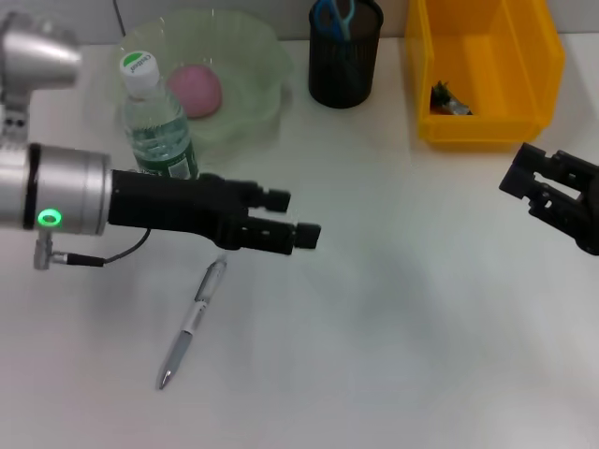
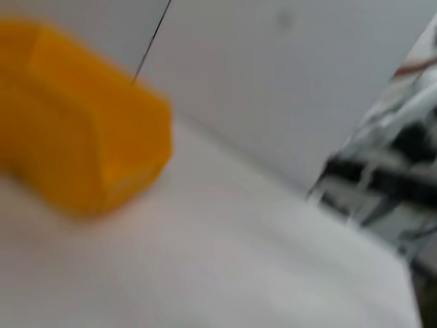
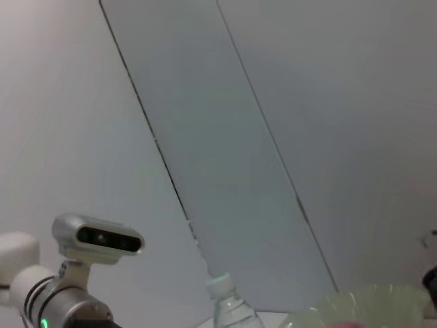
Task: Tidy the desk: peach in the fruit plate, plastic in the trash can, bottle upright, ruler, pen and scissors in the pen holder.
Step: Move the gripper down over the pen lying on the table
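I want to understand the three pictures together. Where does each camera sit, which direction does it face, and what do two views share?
Head view: on the robot's head, facing down at the desk; shows left hand above the pen, right hand.
Left wrist view: on the left arm, facing across the desk at the yellow bin; no hand visible.
Right wrist view: on the right arm, facing upward to the wall; shows the left arm's wrist camera.
Shared: bottle, head and right wrist.

One bottle (image 1: 154, 117), one peach (image 1: 195, 90), one pen (image 1: 192, 324) — two grippers.
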You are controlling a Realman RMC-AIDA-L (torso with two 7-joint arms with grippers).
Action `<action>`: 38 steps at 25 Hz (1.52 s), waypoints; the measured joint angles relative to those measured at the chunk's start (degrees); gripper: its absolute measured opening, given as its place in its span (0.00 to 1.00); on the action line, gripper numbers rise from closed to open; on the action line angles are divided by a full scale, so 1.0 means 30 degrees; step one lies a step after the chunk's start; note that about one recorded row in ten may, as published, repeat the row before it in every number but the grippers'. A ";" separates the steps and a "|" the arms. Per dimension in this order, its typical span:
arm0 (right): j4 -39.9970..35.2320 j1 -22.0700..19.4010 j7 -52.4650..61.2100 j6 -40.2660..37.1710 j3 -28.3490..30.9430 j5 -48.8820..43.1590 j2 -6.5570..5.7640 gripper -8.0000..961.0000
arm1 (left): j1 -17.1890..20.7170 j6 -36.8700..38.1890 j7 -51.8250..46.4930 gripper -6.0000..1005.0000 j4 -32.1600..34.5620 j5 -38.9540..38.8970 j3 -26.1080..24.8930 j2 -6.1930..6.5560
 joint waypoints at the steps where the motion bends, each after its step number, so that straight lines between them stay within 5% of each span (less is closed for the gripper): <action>1: 0.0433 0.0083 -0.0236 0.0160 -0.0035 -0.0006 0.0003 0.50 | -0.0246 -0.0054 -0.1416 0.83 0.0679 0.1339 -0.0076 -0.0042; 2: 0.0433 0.0083 -0.0236 0.0160 -0.0035 -0.0006 0.0003 0.50 | -0.0246 -0.0054 -0.1416 0.83 0.0679 0.1339 -0.0076 -0.0042; 3: 0.0684 0.0143 -0.0460 0.0278 -0.0093 -0.0013 0.0006 0.50 | -0.1134 -0.0032 -0.5712 0.83 0.2163 0.5165 -0.0109 -0.0286; 6: 0.0863 0.0193 -0.0822 0.0624 -0.0144 -0.0022 0.0006 0.50 | -0.2350 0.0124 -1.0004 0.83 0.3163 0.9560 0.0033 -0.0833; 11: 0.1069 0.0382 -0.1048 0.1080 -0.0149 -0.0032 0.0004 0.50 | -0.3512 0.0359 -1.3730 0.83 0.3504 1.2967 0.0929 -0.1062; 21: 0.1153 0.0814 -0.1393 0.2449 -0.0198 -0.0039 -0.0006 0.50 | -0.4579 0.1223 -1.7723 0.82 0.3903 1.5159 0.1072 -0.1076; 38: 0.1547 0.1893 -0.1320 0.3837 -0.0215 -0.0130 -0.0051 0.50 | -0.5958 0.1541 -1.9349 0.82 0.2558 1.7541 0.1202 -0.1224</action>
